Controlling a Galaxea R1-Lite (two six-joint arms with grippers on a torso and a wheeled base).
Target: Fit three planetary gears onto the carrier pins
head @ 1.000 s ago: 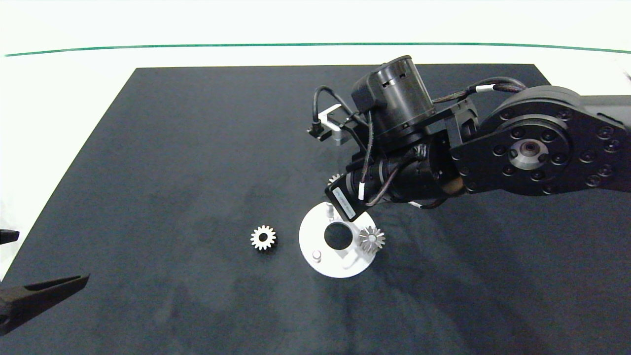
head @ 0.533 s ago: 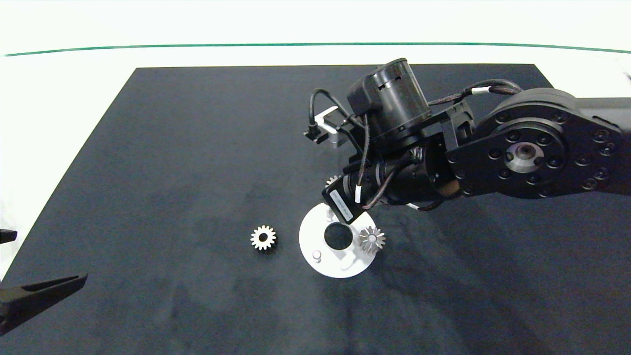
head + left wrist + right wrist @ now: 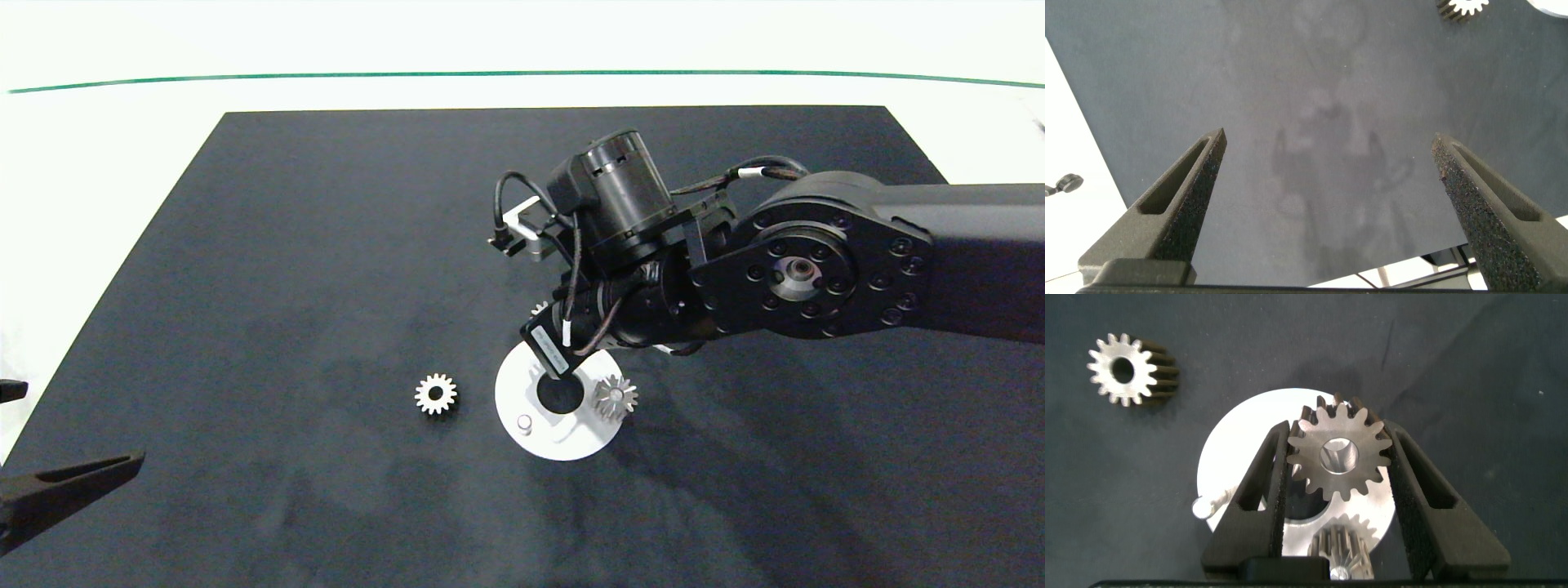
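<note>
A dark mat [image 3: 326,245] on a white worktop [image 3: 98,163].
A thin green line [image 3: 522,73] runs across the far side, under bright even light.

shiny metal gears [image 3: 1339,453], matt white disc [image 3: 514,400], dull dark mat [image 3: 326,245]

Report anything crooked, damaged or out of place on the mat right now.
Nothing looks damaged or spilled. One gear sits on a peg of the white disc, one gear is clamped in the right hand above the disc, and one gear lies flat on the mat beside it, not yet fitted. The left hand is open.
</note>
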